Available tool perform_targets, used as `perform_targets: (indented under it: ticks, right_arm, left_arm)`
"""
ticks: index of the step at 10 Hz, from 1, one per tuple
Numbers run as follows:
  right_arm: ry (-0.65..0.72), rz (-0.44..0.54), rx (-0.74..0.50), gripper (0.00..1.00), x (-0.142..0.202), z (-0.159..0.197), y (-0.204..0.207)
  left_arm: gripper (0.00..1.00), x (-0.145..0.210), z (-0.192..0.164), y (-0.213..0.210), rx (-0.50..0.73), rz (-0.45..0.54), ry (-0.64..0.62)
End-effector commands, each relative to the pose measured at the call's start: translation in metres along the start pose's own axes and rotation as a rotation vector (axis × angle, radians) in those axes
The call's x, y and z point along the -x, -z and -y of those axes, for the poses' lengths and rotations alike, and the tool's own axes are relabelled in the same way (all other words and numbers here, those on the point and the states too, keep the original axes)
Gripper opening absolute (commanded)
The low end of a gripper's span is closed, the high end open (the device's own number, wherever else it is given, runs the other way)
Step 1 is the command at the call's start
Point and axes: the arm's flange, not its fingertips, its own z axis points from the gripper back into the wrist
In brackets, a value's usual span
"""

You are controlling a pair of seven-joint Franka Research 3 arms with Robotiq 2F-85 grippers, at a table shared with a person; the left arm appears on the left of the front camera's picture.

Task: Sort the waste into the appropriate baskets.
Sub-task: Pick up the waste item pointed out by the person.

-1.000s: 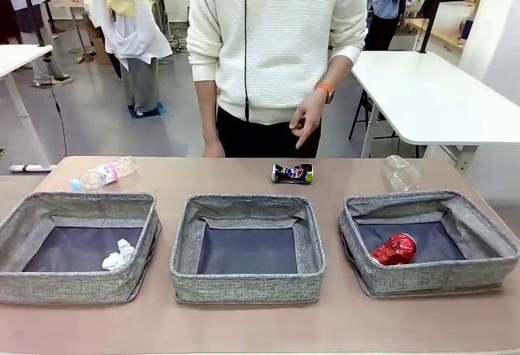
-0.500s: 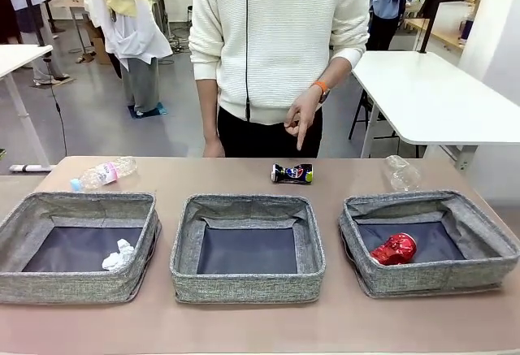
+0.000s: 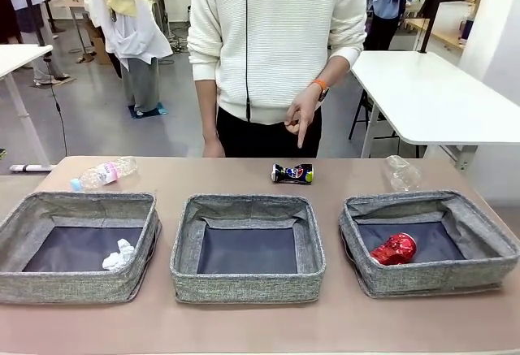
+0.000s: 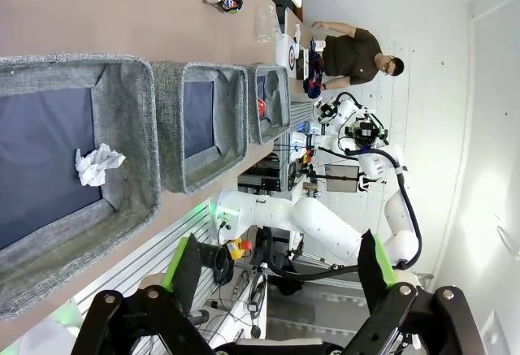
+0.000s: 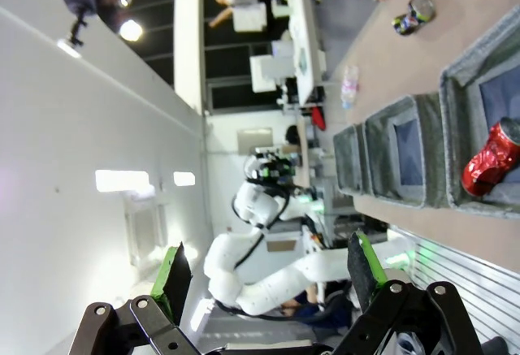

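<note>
Nearest me, the left gripper [image 4: 276, 249] had its green-padded jaws spread wide with nothing between them, and the right gripper [image 5: 268, 253] stood just as wide and just as empty, both held back from the table [image 3: 244, 326]. Along the table's near edge three grey woven baskets sat in a row, close beside one another. The left basket [image 3: 73, 286] held the small white paper ball [image 3: 119, 255], lying on the dark lining toward its near right corner. The middle basket [image 3: 248, 287] came next. The right basket [image 3: 439, 278] held the dented red can [image 3: 394, 249], lying on its side near the left wall. Beyond the baskets, toward the table's far edge, the clear bottle [image 3: 103, 174] with its pink label and blue cap lay on its side by the far left corner. The dark blue can [image 3: 292, 174] lay on its side near the middle of that edge, and the clear plastic cup [image 3: 401, 172] lay toward the far right corner, just behind the right basket. At the far side stood a person in a white sweater, one hand [image 3: 302, 118] hanging above the dark blue can with a finger pointing down, apart from it.
</note>
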Motion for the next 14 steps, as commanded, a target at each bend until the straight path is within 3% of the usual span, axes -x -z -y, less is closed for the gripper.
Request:
perform_targets:
  ticks: [1,3,6,7,8,9,12,13,14]
  right_arm:
    - [-0.206,-0.246,0.161,1.0,-0.041,-0.018,0.081]
    - [-0.462,-0.506,0.3,1.0,-0.072,-0.019,0.204]
    - [-1.04,-0.575,0.559,1.0,-0.051,0.011,0.336]
    - [-1.208,-0.594,0.692,1.0,-0.036,0.021,0.36]
    - [-1.274,-0.612,0.75,1.0,-0.022,0.028,0.371]
    - [-0.771,-0.669,0.521,1.0,-0.037,0.008,0.367]
    - [-0.771,-0.669,0.521,1.0,-0.037,0.008,0.367]
    - [-0.835,-0.7,0.561,1.0,-0.035,0.017,0.366]
    - [-1.061,-0.674,0.659,1.0,-0.054,0.03,0.389]
  left_arm:
    - [1.0,-0.001,0.003,-0.001,0.012,0.012,-0.002]
    - [1.0,-0.001,0.003,-0.001,0.012,0.012,-0.002]
    - [1.0,-0.001,0.003,-0.001,0.012,0.012,-0.002]
    - [1.0,-0.001,0.003,-0.001,0.012,0.012,-0.002]
    - [1.0,-0.001,0.003,-0.001,0.012,0.012,-0.002]
    - [1.0,-0.001,0.003,-0.001,0.012,0.012,-0.002]
    - [1.0,-0.001,0.003,-0.001,0.012,0.012,-0.002]
    - [1.0,-0.001,0.003,-0.001,0.012,0.012,-0.002]
    - [1.0,-0.001,0.003,-0.001,0.012,0.012,-0.002]
